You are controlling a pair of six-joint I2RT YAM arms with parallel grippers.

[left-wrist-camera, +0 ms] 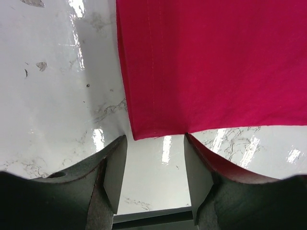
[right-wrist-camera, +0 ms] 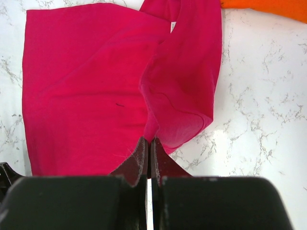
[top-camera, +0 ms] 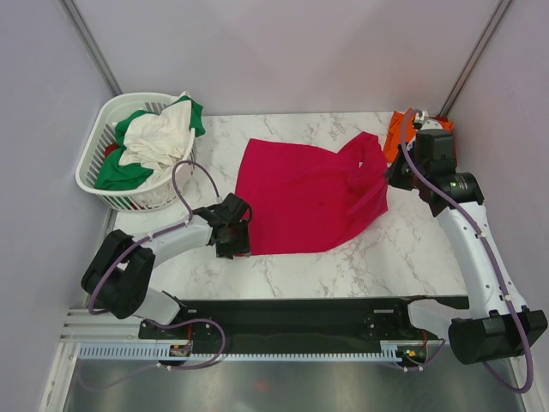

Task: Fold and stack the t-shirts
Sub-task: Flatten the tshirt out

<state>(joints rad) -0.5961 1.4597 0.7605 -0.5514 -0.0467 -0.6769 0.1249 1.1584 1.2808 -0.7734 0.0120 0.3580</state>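
Note:
A crimson-pink t-shirt (top-camera: 304, 193) lies spread on the marble table, its right part lifted and folded over. My right gripper (top-camera: 388, 176) is shut on a pinch of that shirt's cloth (right-wrist-camera: 177, 96), fingertips together at its fold (right-wrist-camera: 149, 143). My left gripper (top-camera: 233, 233) is open at the shirt's near left corner (left-wrist-camera: 139, 132), jaws just short of the hem, touching nothing. An orange t-shirt (top-camera: 396, 133) lies at the far right corner and also shows in the right wrist view (right-wrist-camera: 268, 7). Green (top-camera: 120, 172) and cream-white (top-camera: 159, 137) t-shirts lie in the basket.
A white slatted plastic basket (top-camera: 96, 187) stands at the far left corner. Grey walls close in on both sides. A black rail (top-camera: 283, 318) runs along the table's near edge (top-camera: 257, 296).

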